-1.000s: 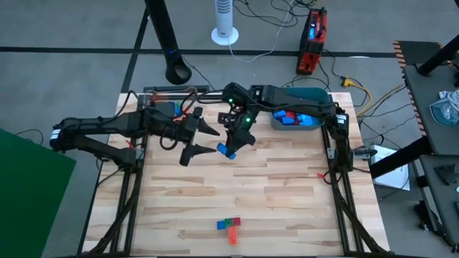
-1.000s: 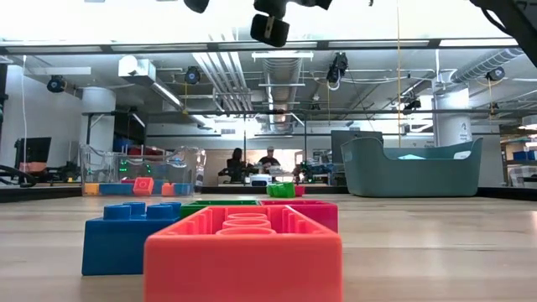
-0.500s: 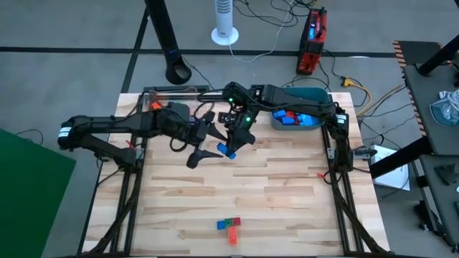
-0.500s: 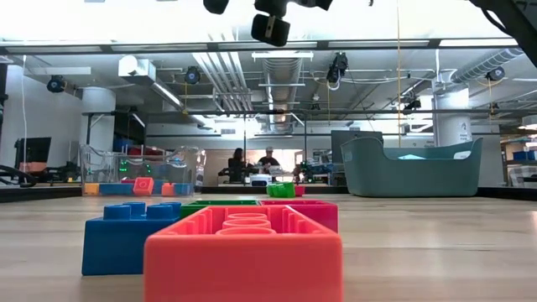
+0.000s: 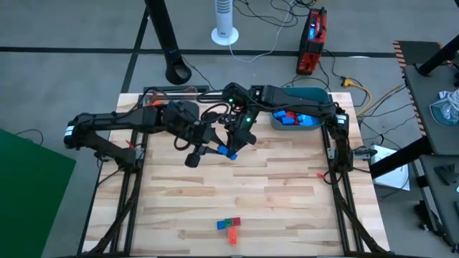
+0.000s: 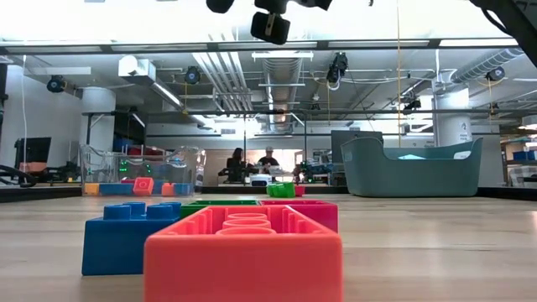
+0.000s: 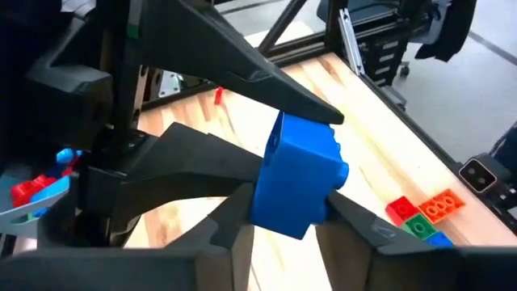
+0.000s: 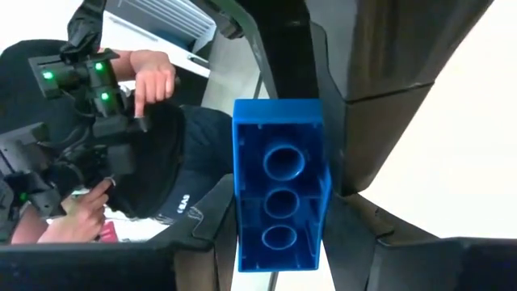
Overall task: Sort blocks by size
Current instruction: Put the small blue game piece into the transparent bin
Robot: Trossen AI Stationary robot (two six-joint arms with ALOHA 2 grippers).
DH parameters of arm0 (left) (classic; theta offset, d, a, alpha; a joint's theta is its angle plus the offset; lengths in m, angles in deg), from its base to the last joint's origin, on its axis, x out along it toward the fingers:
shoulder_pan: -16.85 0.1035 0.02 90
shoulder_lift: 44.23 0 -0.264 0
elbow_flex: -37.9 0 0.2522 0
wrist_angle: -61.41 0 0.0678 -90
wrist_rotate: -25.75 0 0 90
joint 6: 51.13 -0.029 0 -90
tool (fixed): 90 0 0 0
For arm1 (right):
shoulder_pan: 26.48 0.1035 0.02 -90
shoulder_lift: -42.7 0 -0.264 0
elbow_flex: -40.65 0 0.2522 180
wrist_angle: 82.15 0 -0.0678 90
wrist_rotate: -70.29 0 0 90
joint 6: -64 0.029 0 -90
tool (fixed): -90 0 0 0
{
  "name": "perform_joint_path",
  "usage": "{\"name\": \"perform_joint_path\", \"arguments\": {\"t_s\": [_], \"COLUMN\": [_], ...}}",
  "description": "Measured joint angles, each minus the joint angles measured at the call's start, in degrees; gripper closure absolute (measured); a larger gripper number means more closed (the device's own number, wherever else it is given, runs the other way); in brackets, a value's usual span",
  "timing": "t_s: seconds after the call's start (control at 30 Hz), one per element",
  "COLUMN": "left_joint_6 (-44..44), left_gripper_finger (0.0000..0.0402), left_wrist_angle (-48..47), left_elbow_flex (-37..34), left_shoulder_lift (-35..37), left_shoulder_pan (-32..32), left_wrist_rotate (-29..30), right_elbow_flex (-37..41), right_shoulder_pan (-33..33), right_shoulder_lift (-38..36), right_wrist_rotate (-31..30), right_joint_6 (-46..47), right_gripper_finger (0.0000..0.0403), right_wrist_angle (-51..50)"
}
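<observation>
A chunky blue block [image 5: 230, 153] is held up in the air above the table [image 5: 287, 193], near the middle of the far half. It is squeezed between the dark fingers of the right tool [image 5: 234, 149]. In the right wrist view the block [image 8: 279, 186] is seen from below: smooth shiny plastic with three round hollow tubes in a row. The left tool [image 5: 204, 152] is placed right beside it, at about 9 o'clock from the block. Its two pointed fingers are spread apart on both sides of the block [image 7: 300, 175]; it cannot be told if they touch it.

At 6 o'clock on the table, near the front edge, a small bunch of studded blocks [image 5: 229, 227] is seen in blue, green, red and orange. At 2 o'clock, blue and red blocks are kept in a rounded teal tub [image 5: 310, 94]. The table is made of pale wooden planks.
</observation>
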Motion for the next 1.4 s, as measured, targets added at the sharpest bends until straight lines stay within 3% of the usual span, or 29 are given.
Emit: {"name": "perform_joint_path", "arguments": {"t_s": [0.07,0.27,0.5,0.67,0.83,1.03,1.2,1.4], "left_joint_6": [-0.26,-0.01,1.30,1.83,4.46,11.10,19.72,20.97], "left_gripper_finger": [0.0313,0.0311,0.0298,0.0310,0.0302,0.0306,0.0308,0.0304], "left_wrist_angle": [-0.42,-0.99,-3.70,-9.74,-21.37,-36.30,-43.67,-42.51], "left_elbow_flex": [0.74,1.01,1.05,2.31,4.29,4.60,2.86,-2.95], "left_shoulder_lift": [-0.37,-0.21,0.14,0.18,0.40,1.48,1.82,0.37], "left_shoulder_pan": [0.02,-0.01,0.02,0.06,0.09,4.36,15.80,31.39], "left_wrist_rotate": [-0.12,-0.10,0.14,0.88,8.92,21.19,24.08,29.14], "right_elbow_flex": [0.00,0.00,0.00,-0.04,-0.04,-0.07,-0.07,1.18], "right_shoulder_pan": [-0.02,-0.02,-0.89,-2.68,-5.24,-7.98,-8.34,-8.28], "right_shoulder_lift": [-0.02,-0.02,-0.10,-0.66,-1.44,-2.81,-3.17,-3.17], "right_wrist_rotate": [0.03,-0.04,-1.02,-0.90,-2.20,-11.22,-19.94,-21.89], "right_joint_6": [-0.10,0.52,1.83,2.54,2.57,-0.99,-4.06,-4.43], "right_gripper_finger": [0.0275,0.0271,0.0118,0.0060,0.0054,0.0073,0.0088,0.0103], "right_wrist_angle": [-0.05,0.35,0.30,0.07,-2.20,-9.22,-13.19,-9.77]}}
